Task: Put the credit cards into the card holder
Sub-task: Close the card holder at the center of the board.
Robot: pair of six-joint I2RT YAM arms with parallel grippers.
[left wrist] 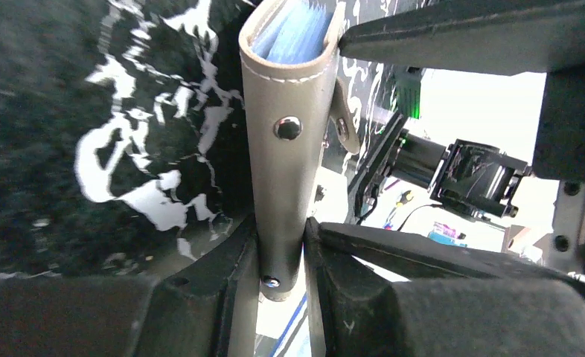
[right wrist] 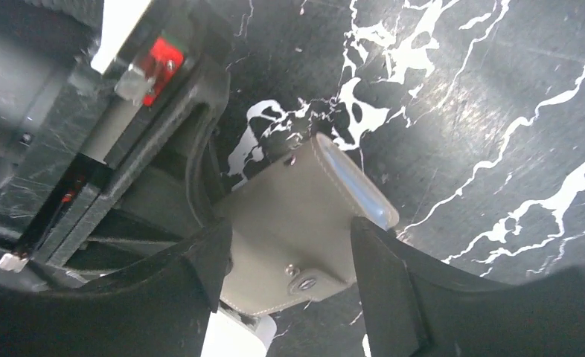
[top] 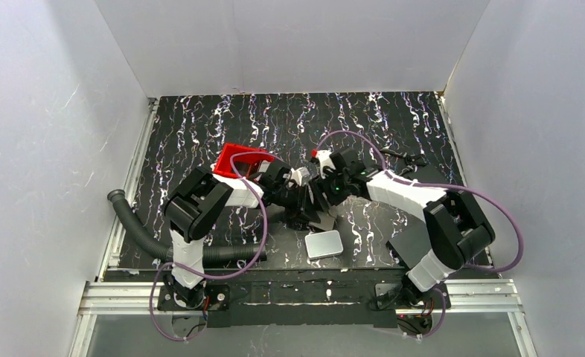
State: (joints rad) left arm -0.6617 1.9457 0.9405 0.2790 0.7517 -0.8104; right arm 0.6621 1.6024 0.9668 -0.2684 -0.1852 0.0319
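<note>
At centre, left gripper point(left wrist: 282, 249) clamping card holder point(left wrist: 286, 171), right gripper point(right wrist: 289, 256) parted around it

**Dull leather, bright studs, marbled black top**

The card holder point(left wrist: 282, 171) looks like smooth, matt grey-brown leather or a leather-like sheet. It is edged with pale stitching and set with small shiny metal studs point(left wrist: 287, 127). The thin sleeves point(left wrist: 293, 33) in its mouth are pale blue, probably smooth plastic, though blur hides their finish. The fingers point(left wrist: 200, 297) of the left gripper point(left wrist: 280, 249) are black, matt, finely grainy plastic, and the right gripper point(right wrist: 289, 256) looks alike. The table point(top: 200, 126) is black with white marbling and a faint sheen. Left of centre, the tray point(top: 234, 158) is glossy red plastic. At near left lies a black ribbed hose point(top: 137, 227).
</note>
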